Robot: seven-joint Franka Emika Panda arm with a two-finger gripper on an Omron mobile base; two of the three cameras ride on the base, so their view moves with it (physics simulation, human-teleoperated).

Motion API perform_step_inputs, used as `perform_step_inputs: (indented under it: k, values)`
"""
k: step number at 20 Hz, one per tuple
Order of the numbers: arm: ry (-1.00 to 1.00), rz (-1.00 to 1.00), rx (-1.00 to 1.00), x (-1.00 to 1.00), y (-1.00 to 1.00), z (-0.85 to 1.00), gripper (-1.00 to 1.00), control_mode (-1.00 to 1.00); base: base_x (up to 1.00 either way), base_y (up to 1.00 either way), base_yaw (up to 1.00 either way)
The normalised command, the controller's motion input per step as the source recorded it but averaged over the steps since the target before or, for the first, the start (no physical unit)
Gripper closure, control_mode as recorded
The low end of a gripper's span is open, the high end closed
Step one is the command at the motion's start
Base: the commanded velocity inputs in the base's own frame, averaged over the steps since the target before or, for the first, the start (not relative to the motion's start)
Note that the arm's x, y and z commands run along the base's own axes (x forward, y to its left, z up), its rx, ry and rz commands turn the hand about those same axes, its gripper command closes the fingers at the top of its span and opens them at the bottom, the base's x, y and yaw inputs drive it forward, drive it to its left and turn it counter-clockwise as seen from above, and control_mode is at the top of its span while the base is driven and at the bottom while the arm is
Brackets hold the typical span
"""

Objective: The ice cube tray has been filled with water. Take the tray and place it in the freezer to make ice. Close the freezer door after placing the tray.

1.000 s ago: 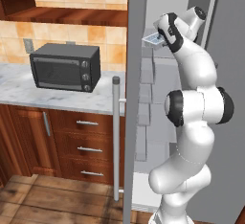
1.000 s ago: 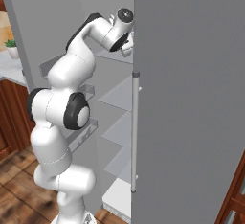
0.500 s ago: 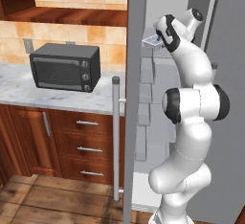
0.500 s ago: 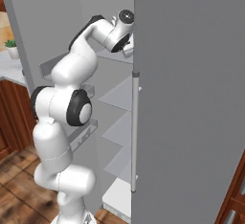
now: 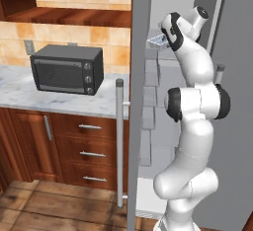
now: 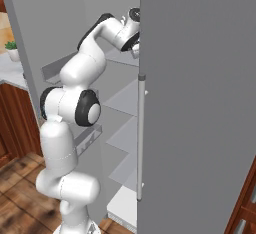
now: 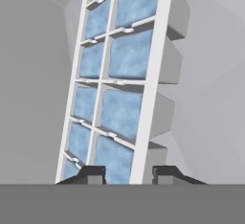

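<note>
High inside the open freezer (image 5: pixel 163 141), near its upper shelf, the gripper (image 7: pixel 128 174) is closed on the near end of the ice cube tray (image 7: pixel 125 82), its two dark tips pinching the white rim. The tray stretches away from the hand, its two rows of cells filled with pale blue water (image 7: pixel 130 50), with grey freezer walls all round it. From the left base view the tray (image 5: pixel 158 39) shows as a small pale patch just left of the wrist, level with the top shelf.

By my reading, the placing step is in hand: the tray is inside the compartment but not yet released. Whether it already rests on a shelf cannot be told. The next move calls for keeping it level so nothing spills, lowering it onto the shelf, opening the jaws and backing the arm out. Only then can the freezer door (image 5: pixel 137 101), standing wide open to the left with its long bar handle (image 5: pixel 119 141), be swung shut.

No brand, label or writing can be read anywhere, not even on the black microwave (image 5: pixel 67 69) on the counter (image 5: pixel 29 96).
</note>
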Motion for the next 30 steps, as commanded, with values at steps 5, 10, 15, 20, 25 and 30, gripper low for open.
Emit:
perform_step_inputs:
  k: [5, 10, 15, 20, 25, 30]
  values:
    - [0.0, -0.02, 0.0, 0.65, 0.0, -0.65, -1.0, -1.0, 0.0, 0.0, 0.0]
    - [0.0, -0.03, 0.0, 0.28, 0.0, -0.35, -1.0, -1.0, 0.0, 0.0, 0.0]
    - [0.0, -0.03, 0.0, 0.12, 0.02, -0.3, -1.0, -1.0, 0.0, 0.0, 0.0]
    - [0.0, -0.05, -0.01, 0.09, 0.0, -0.32, -1.0, -1.0, 0.0, 0.0, 0.0]
    - [0.0, -0.08, 0.0, 0.59, 0.0, -0.33, -1.0, -1.0, 0.0, 0.0, 0.0]
    - [0.0, -0.07, 0.0, 0.45, 0.0, -0.22, -1.0, -1.0, 0.0, 0.0, 0.0]
